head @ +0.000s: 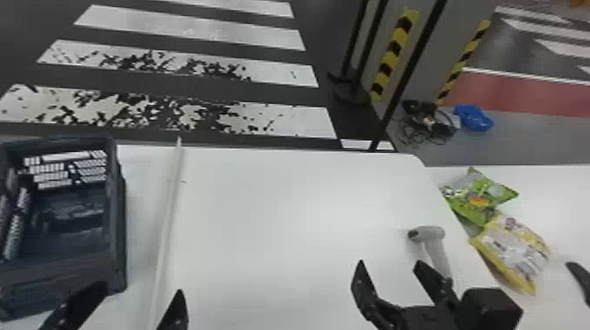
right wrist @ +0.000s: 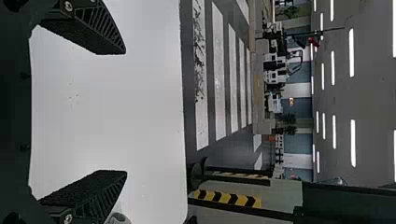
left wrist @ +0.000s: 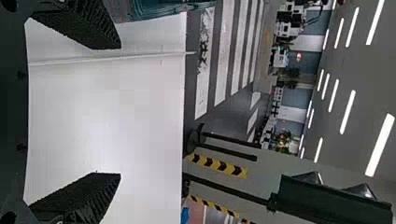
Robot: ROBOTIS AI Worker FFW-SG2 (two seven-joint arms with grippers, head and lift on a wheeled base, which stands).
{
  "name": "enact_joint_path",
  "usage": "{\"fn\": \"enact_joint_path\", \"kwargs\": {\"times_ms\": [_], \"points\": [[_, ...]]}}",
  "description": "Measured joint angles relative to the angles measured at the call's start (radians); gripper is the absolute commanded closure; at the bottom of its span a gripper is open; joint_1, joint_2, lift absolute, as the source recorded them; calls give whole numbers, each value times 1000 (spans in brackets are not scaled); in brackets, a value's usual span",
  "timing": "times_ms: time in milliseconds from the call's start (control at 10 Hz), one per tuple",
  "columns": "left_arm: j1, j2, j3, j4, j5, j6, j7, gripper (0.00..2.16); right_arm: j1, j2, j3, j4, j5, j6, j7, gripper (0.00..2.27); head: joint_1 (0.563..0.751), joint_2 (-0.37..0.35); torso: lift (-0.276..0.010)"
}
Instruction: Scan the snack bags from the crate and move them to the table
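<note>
White table (head: 285, 210); left gripper (head: 142, 287) and right gripper (head: 389, 262) gape wide, empty; green bag (head: 477, 199) and yellow bag (head: 511, 250) seem light, slippery, crushable; sealed edges suit a gentle pinch.

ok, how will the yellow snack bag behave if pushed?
Likely floppy: the yellow snack bag looks crumpled. Probably slides rather than rolls, lying on its broad side. A push might nudge the green bag against it.

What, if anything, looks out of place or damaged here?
Beyond the table, dark cables lie tangled on the floor beside a blue item, which looks untidy. The nearest crosswalk stripes look worn, their white paint patchy. I see nothing spilled on the table.
</note>
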Motion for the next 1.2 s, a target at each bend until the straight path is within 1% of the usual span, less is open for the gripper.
{"fn": "enact_joint_path", "kwargs": {"times_ms": [200,300,500,800,900,1000,1200], "points": [[36,-8,7,-8,2,9,7,12,69,-2,23,-2,9,-69,-15,80,695,-231,-95],[53,-9,11,-16,1,12,10,12,96,-9,41,-2,18,-84,-24,80,695,-221,-95],[72,-10,22,-28,1,28,12,12,135,-23,45,-2,23,-116,-26,83,695,-212,-95],[61,-14,30,-14,1,24,-3,12,133,-27,47,13,26,-148,-26,83,695,-210,-95],[58,-15,49,-11,5,9,-24,12,128,-28,47,19,33,-168,-28,83,695,-202,-95],[58,-17,65,-7,13,-17,-32,12,124,-28,48,29,37,-189,-30,83,695,-187,-95],[53,-18,74,9,24,-59,-52,12,123,-29,52,45,41,-224,-36,83,695,-180,-95]]}}
